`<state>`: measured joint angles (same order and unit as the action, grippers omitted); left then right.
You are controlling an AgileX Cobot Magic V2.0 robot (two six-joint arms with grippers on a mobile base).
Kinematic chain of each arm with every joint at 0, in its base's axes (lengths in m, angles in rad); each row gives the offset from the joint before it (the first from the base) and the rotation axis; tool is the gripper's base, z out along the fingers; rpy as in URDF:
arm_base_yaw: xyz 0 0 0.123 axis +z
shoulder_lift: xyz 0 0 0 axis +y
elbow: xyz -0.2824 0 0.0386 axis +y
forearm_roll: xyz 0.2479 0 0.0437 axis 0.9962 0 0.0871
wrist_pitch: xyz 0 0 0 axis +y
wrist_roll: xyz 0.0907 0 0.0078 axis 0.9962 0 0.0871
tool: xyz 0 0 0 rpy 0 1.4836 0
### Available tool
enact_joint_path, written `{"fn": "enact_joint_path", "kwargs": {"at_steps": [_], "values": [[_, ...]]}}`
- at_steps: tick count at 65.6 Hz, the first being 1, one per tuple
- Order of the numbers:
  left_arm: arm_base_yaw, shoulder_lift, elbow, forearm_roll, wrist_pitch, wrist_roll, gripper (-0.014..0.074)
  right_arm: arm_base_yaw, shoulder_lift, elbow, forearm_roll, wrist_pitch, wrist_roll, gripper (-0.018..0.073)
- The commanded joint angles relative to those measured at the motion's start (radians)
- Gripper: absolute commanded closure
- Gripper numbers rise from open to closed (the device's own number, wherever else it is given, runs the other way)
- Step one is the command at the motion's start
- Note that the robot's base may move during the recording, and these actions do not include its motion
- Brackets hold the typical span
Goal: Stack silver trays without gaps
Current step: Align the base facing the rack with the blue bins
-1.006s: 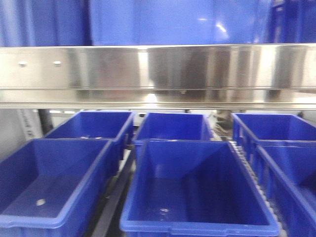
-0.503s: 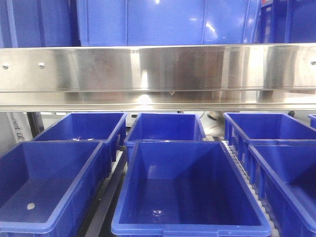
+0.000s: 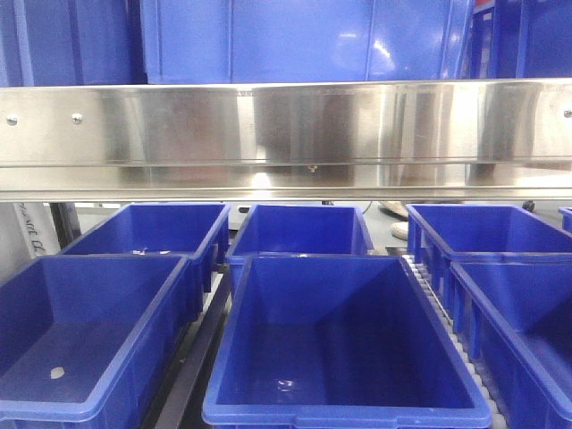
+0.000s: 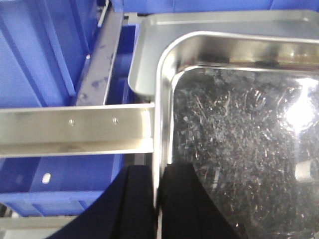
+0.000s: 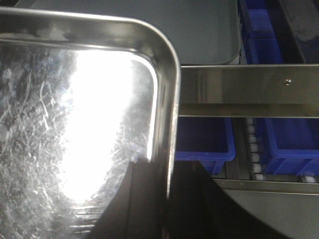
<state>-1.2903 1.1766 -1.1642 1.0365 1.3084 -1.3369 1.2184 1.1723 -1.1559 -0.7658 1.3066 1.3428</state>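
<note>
Your left claw [image 4: 157, 201] has one dark finger on each side of the rim of the silver tray [image 4: 239, 129], pinched tight. Your right claw [image 5: 167, 199] grips the opposite rim the same way.

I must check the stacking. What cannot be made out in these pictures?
Front view: no tray at all, only blue bins and the steel rail.
Left wrist view: the held silver tray covers most of the second tray; any gap is hidden.
Right wrist view: glare washes out the held silver tray's floor; the left edge cuts it off.
</note>
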Motion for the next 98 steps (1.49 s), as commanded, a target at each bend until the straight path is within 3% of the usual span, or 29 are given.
{"fn": "enact_joint_path", "kwargs": {"at_steps": [1,36,45,53,64,68,75,81,85,98], "values": [[-0.019,0.010,-0.003,0.047,-0.087,-0.002,0.0613,0.018,0.003,-0.019,-0.015,-0.224,-0.009,0.0574],[-0.019,0.010,-0.003,0.048,-0.102,-0.002,0.0613,0.018,0.003,-0.019,-0.017,-0.250,-0.009,0.0574],[0.024,0.010,-0.017,-0.004,-0.174,0.001,0.0613,-0.050,0.003,-0.021,-0.035,-0.287,-0.041,0.0574],[0.170,0.010,-0.034,-0.132,-0.359,0.108,0.0613,-0.188,0.025,-0.034,0.031,-0.366,-0.135,0.0574],[0.433,0.047,-0.038,-0.356,-0.613,0.282,0.0613,-0.397,0.091,-0.100,0.174,-0.525,-0.297,0.0574],[0.538,0.075,-0.038,-0.478,-0.685,0.407,0.0613,-0.461,0.134,-0.140,0.182,-0.555,-0.330,0.0574],[0.647,0.144,-0.076,-0.694,-0.751,0.632,0.0613,-0.534,0.207,-0.211,0.218,-0.560,-0.407,0.0574],[0.700,0.212,-0.149,-0.822,-0.750,0.793,0.0613,-0.572,0.273,-0.272,0.239,-0.574,-0.460,0.0574],[0.716,0.262,-0.210,-0.859,-0.749,0.849,0.0613,-0.592,0.315,-0.309,0.248,-0.592,-0.468,0.0574],[0.740,0.425,-0.412,-0.869,-0.659,0.867,0.0613,-0.645,0.426,-0.388,0.293,-0.632,-0.471,0.0574]]}}
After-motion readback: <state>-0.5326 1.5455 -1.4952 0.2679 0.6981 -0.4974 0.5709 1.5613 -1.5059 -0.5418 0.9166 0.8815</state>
